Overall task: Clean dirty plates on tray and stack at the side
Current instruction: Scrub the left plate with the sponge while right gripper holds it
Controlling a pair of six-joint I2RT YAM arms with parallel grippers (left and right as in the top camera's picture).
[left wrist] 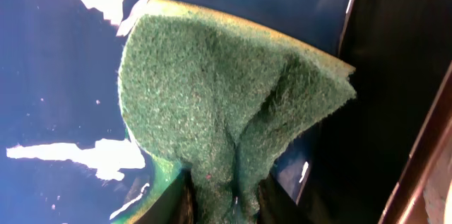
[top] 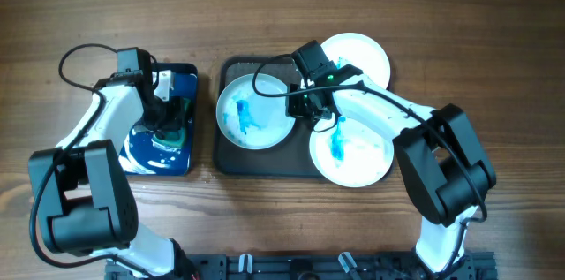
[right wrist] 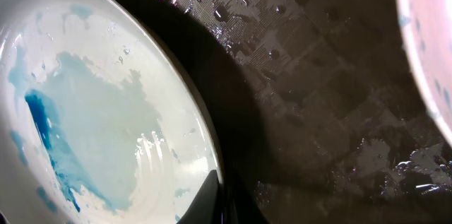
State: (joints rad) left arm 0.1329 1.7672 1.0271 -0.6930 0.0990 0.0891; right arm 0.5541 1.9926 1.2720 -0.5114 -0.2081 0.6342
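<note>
Three white plates lie on the dark tray [top: 231,156]: a blue-smeared left plate [top: 247,114], a front right plate [top: 353,152] with a blue streak, and a cleaner back right plate [top: 364,57]. My right gripper [top: 300,108] is shut on the right rim of the left plate [right wrist: 106,118], one finger inside the rim [right wrist: 212,199]. My left gripper [top: 168,130] is shut on a green sponge [left wrist: 226,104] and holds it over the small blue-inside tray [top: 146,152].
The small black tray with blue liquid [left wrist: 49,83] sits left of the dark tray. The wet dark tray floor [right wrist: 318,97] shows between the plates. Wooden table [top: 512,50] surrounds both trays.
</note>
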